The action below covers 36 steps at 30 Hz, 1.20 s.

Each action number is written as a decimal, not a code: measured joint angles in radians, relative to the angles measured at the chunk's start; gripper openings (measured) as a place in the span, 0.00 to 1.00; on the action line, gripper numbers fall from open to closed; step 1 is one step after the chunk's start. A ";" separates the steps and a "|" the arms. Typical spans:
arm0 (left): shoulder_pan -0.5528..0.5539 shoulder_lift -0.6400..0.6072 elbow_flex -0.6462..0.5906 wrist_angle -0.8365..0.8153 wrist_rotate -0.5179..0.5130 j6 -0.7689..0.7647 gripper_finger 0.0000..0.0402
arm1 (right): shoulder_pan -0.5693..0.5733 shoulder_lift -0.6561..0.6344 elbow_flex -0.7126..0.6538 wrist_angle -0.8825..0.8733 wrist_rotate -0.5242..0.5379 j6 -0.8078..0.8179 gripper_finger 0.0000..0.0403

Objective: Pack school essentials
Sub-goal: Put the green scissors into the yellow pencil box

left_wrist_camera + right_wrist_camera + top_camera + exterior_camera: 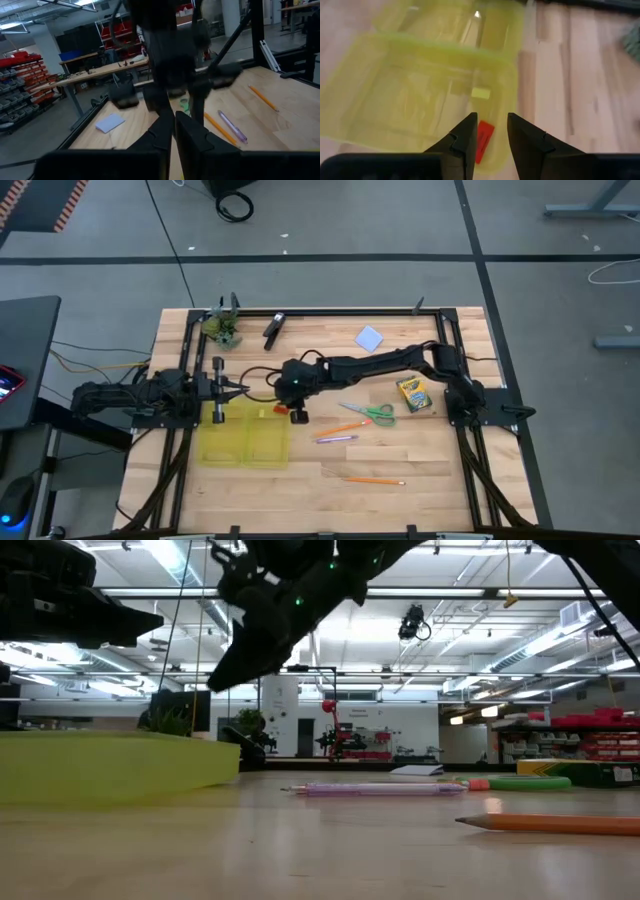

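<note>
An open, translucent yellow case [245, 436] lies flat on the table's left half. My right gripper [492, 122] hovers open above the case's right half [297, 415]. The tiny red eraser [484, 135] lies on the case's floor below the gap, close to one finger. My left gripper [238, 388] waits shut just beyond the case's far edge. To the right of the case lie the green-handled scissors [372, 413], an orange pencil [343, 428] and the purple pen [335, 439]. A second pencil [375, 480], the yellow crayon box [412, 394] and the pale blue notepad [370, 337] also lie on the table.
A black oblong tool [274, 327] and a green leafy clump [222, 328] sit near the table's far edge. A dark frame [448, 350] borders the work area. Bare wood [330, 470] lies near the case, toward the near edge.
</note>
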 joint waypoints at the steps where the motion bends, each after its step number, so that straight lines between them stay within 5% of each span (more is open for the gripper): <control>1: 0.000 0.000 0.000 0.000 0.000 0.000 0.08 | 0.000 -0.012 0.000 0.000 0.000 -0.004 0.28; 19: 0.000 0.000 0.000 0.000 0.000 0.000 0.07 | 0.033 -0.145 -0.052 -0.172 0.003 -0.007 0.28; 28: 0.000 0.000 0.000 0.002 0.000 0.000 0.09 | 0.034 -0.362 -0.424 0.115 0.036 0.109 0.28; 36: 0.000 0.000 0.000 0.002 0.000 0.000 0.08 | 0.034 -0.535 -0.705 0.175 0.076 0.220 0.28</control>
